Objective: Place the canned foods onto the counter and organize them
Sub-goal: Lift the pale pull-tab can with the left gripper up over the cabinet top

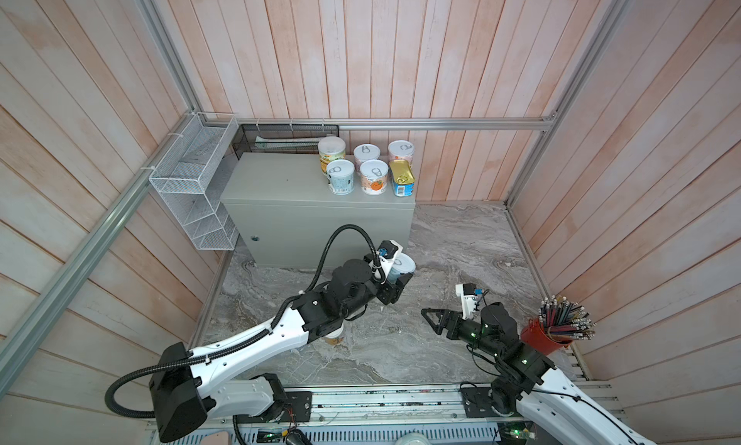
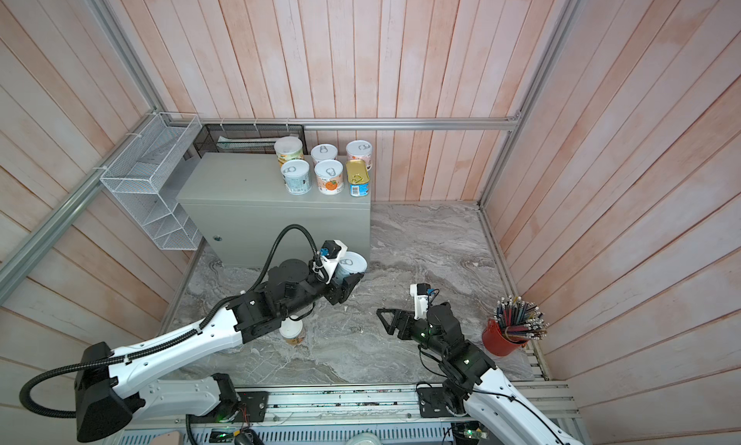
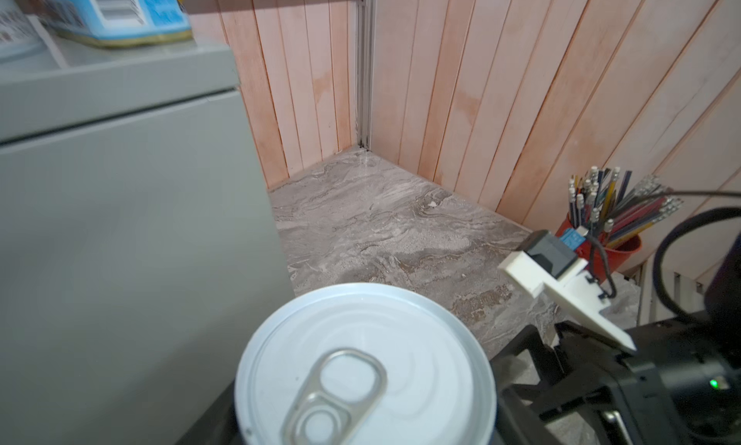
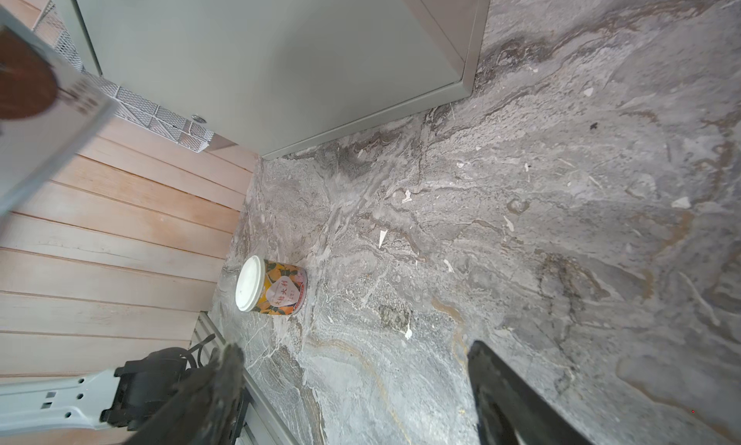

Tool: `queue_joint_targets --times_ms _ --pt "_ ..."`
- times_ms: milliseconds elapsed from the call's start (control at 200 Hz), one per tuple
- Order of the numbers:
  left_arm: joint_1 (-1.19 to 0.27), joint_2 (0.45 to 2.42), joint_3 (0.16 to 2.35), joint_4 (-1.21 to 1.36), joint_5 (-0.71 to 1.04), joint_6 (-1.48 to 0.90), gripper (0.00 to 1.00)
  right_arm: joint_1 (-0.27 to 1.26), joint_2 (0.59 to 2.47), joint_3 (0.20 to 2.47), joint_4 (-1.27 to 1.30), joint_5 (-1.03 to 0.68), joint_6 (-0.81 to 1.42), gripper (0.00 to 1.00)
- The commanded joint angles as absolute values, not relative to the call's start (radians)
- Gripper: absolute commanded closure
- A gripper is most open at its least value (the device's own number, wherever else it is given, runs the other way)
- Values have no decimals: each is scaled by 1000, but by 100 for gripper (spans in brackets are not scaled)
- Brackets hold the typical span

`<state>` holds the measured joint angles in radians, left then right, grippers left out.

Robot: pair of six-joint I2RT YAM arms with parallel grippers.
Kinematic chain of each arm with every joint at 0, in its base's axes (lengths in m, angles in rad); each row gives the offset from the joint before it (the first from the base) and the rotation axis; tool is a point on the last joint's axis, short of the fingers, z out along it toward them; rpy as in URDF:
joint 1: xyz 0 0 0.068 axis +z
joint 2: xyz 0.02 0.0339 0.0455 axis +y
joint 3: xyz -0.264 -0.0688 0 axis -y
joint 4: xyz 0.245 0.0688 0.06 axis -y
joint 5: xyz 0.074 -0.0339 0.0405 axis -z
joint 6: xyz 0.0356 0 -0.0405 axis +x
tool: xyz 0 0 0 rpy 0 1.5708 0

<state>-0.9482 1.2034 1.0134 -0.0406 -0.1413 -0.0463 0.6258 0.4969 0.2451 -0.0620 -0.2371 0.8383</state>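
Pull-tab can [image 3: 363,367] clamped upright in left gripper [image 1: 397,281], low beside counter [image 1: 280,182] front corner. Judged rigid, smooth-walled, moderately heavy; best pinched across mid-label, clear of lid. Right gripper [image 4: 353,352] spread wide, empty. Orange-label can [image 4: 276,288] on marble [image 4: 561,222], beneath left arm.

Matt grey metal counter [image 1: 276,182], smooth shiny metal-lidded can [image 3: 401,330], veined marble surface [image 1: 461,242]

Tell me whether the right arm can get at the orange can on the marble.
Probably yes: the right gripper is open and empty, with bare marble between it and the orange can. The left arm crosses above that can in both top views, so come in low.
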Motion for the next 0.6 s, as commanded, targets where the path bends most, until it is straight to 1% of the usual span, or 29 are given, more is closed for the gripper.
queue_joint_targets --times_ms 0,105,245,325,405,595 --pt "-910 1148 1106 -93 -221 -85 47 624 491 231 -8 -248 825 12" --pt "-876 1108 1157 -151 -235 -135 48 625 495 218 43 -267 818 11" --pt "-838 1069 1220 -200 -284 -131 48 625 504 193 127 -283 810 10" --pt "-791 1083 1298 -271 -325 -128 47 624 514 173 171 -295 806 10" --pt "-746 1091 1379 -326 -331 -128 48 625 526 157 206 -309 800 10" --pt "-683 1115 1517 -359 -355 -106 48 625 521 128 246 -330 791 10"
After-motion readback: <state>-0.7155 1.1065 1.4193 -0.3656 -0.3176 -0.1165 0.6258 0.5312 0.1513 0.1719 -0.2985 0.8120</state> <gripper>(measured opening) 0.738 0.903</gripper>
